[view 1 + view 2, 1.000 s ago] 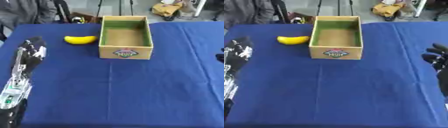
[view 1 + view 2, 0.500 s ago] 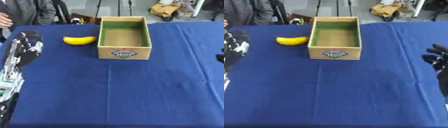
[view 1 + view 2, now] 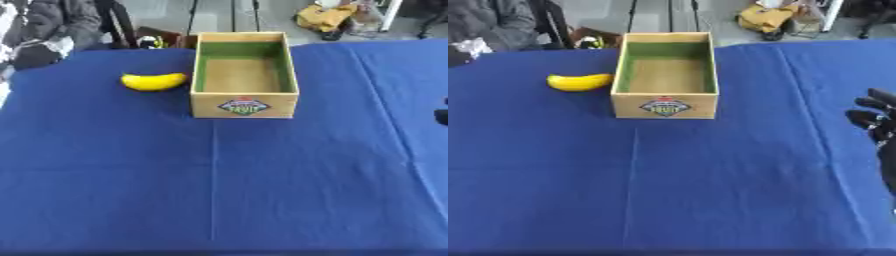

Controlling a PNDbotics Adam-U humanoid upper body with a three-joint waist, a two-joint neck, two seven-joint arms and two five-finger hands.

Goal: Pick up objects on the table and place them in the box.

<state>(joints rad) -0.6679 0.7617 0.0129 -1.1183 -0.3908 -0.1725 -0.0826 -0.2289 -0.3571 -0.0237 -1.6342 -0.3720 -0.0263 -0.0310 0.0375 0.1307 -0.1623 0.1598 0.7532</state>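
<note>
The table (image 3: 262,190) is covered in a deep blue cloth with a faint paler crease running toward the box. The box (image 3: 244,106) is tan cardboard outside, green on its inner walls, with a red, white and blue label on its front face. Left of the box, the banana (image 3: 154,81) is bright yellow. Right of the box, the right hand (image 3: 878,125) is black.

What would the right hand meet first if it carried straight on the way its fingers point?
Probably nothing: the right hand points leftward over bare blue tablecloth, seemingly passing just in front of the box, though depth is unclear.
</note>
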